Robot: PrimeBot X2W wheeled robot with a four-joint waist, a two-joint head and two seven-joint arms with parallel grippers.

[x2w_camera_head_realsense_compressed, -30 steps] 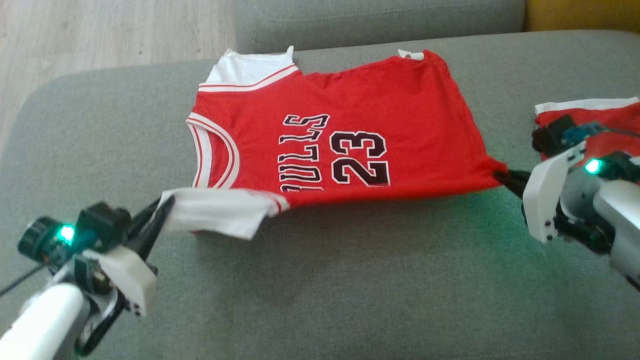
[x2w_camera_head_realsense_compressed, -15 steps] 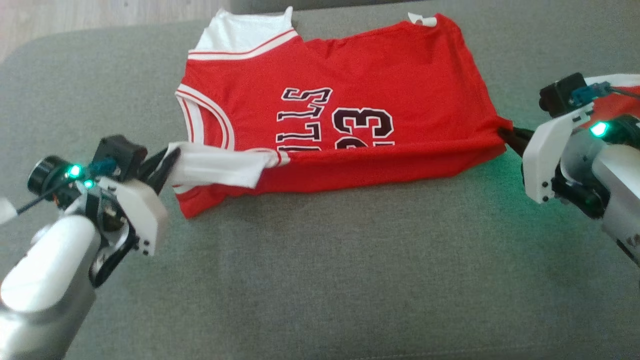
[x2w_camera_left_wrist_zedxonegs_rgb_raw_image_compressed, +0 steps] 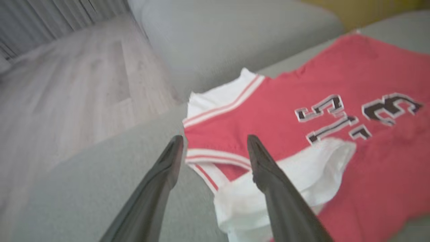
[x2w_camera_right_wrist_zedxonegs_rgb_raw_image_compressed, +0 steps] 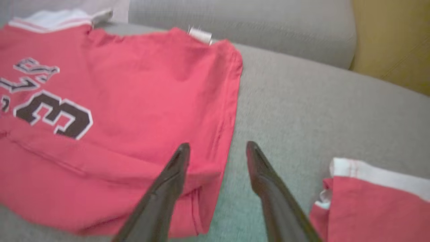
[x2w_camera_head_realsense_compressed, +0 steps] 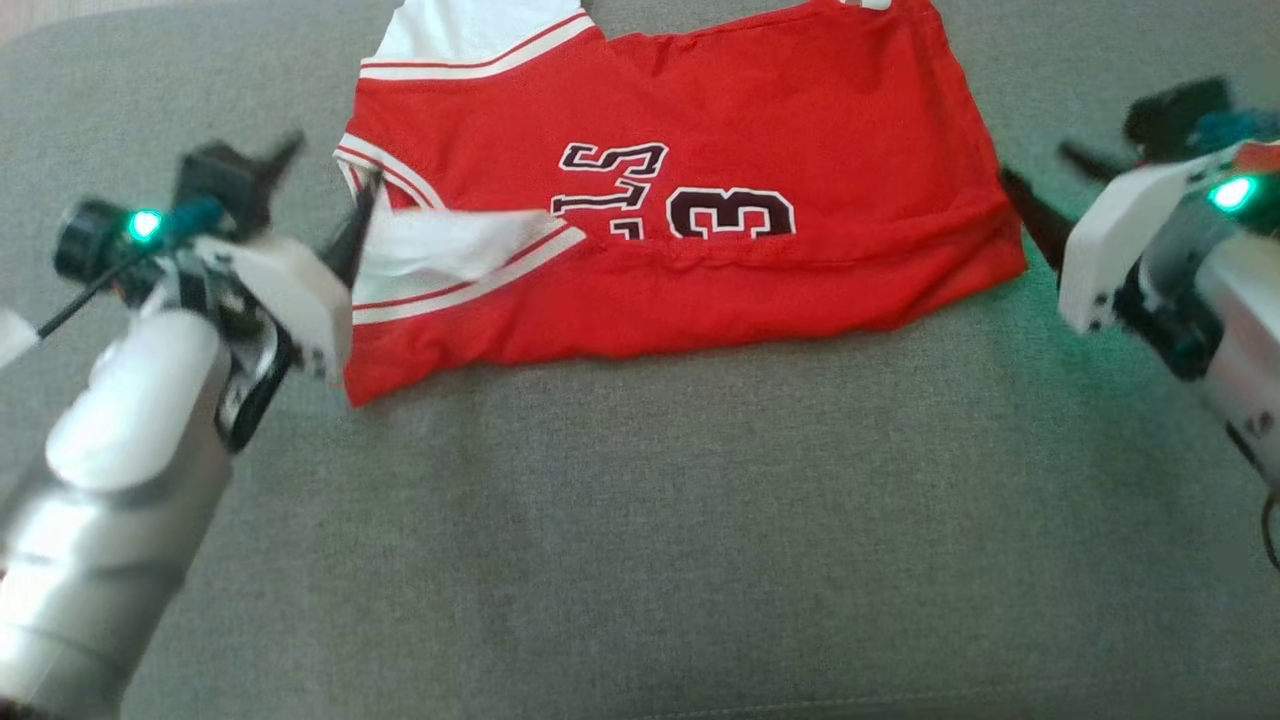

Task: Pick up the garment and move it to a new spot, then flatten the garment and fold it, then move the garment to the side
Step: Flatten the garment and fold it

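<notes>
Jersey: the red jersey (x2w_camera_head_realsense_compressed: 700, 120) lies at twelve o'clock on the grey cushion (x2w_camera_head_realsense_compressed: 640, 520), neck toward nine o'clock and hem toward three. Its six o'clock edge is doubled over, covering the lower half of the lettering.
Handling: in my judgement it is light, soft and limp. It will sag and crease when lifted, and slide little on the woven cover.
Hold points: the white shoulder strap (x2w_camera_head_realsense_compressed: 450, 245) at nine o'clock and the hem corner at three o'clock look best, since pinching both layers keeps the fold straight.
Left gripper: the left gripper (x2w_camera_head_realsense_compressed: 325, 195) sits at nine o'clock of the jersey, fingers spread and grasping nothing. One finger is beside the strap, but I cannot tell if it touches.
Right gripper: the right gripper (x2w_camera_head_realsense_compressed: 1055, 190) sits at three o'clock, fingers parted and empty, just off the hem corner.
Surface: the cushion is a flat, slightly yielding seat with a sofa back (x2w_camera_right_wrist_zedxonegs_rgb_raw_image_compressed: 235, 20) behind it.
Room: a pale wood floor (x2w_camera_left_wrist_zedxonegs_rgb_raw_image_compressed: 67, 84) lies past the ten o'clock corner, and a second red-and-white cloth (x2w_camera_right_wrist_zedxonegs_rgb_raw_image_compressed: 369, 198) lies further toward three o'clock.
</notes>
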